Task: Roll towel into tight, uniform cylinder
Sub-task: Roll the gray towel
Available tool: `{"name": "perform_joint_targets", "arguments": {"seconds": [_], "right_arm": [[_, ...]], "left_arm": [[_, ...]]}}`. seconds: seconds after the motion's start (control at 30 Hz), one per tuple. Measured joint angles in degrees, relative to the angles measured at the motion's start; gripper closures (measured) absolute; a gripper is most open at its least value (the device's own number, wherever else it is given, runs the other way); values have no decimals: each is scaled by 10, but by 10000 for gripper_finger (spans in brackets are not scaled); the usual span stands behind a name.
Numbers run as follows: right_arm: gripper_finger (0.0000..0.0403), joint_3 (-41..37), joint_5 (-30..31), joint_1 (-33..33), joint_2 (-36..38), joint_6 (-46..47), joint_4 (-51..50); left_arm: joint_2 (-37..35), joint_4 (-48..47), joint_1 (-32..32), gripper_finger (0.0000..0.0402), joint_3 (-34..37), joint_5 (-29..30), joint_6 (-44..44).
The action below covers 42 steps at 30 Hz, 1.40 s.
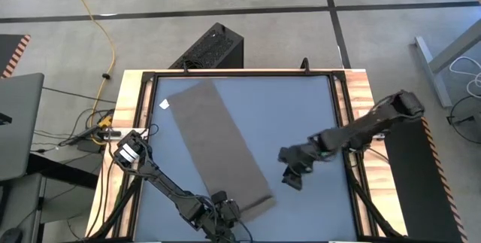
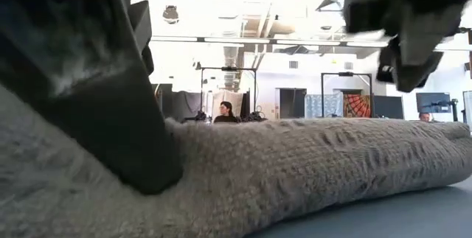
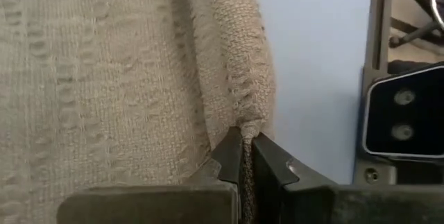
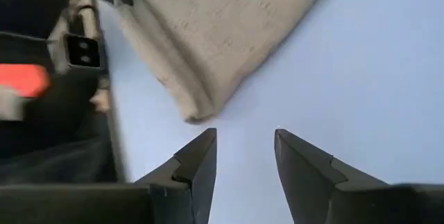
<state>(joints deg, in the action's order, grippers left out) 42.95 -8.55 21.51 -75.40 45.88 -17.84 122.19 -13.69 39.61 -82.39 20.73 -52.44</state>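
Towel (image 1: pixel 222 149) lies flat, long strip slanting across table (image 1: pixel 316 107), near end by me. Left claw (image 3: pixel 242 156) pinched tight on near hem, only thin bit of cloth. Risk: hem slips out, or one-side pull makes roll crooked. Right claw (image 4: pixel 244 156) open, holding nothing, just beside towel corner, lots of bare table on its side. Near table edge close, little room.

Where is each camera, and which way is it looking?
High view: above the table, looking down; both arms, taupe grey-brown fabric towel.
Low view: table height, looking across; towel close, right gripper above.
Left wrist view: left gripper pinching the towel's edge.
Right wrist view: open fingers over blue table, towel corner ahead.
Shared: all four show the towel.
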Motion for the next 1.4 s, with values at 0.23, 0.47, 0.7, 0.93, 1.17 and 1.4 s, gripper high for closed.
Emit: {"name": "perform_joint_targets", "arguments": {"seconds": [0.23, 0.47, 0.7, 0.93, 1.17, 1.4], "right_arm": [[232, -53, 382, 196, 34, -42, 51], [232, -83, 569, 301, -28, -143, 142], [232, -73, 450, 297, -140, -439, 336], [232, 7, 431, 298, -235, -541, 382], [232, 50, 445, 283, -306, -593, 363], [232, 50, 456, 265, -316, -587, 351]], "left_arm": [[-4, 86, 1, 401, 35, -1, -18], [-4, 122, 1, 401, 43, -14, -37], [-4, 143, 1, 401, 50, -9, -58], [-4, 147, 0, 401, 58, -5, -83], [-4, 148, 0, 401, 58, -10, -92], [-4, 151, 1, 401, 58, -14, -91]]}}
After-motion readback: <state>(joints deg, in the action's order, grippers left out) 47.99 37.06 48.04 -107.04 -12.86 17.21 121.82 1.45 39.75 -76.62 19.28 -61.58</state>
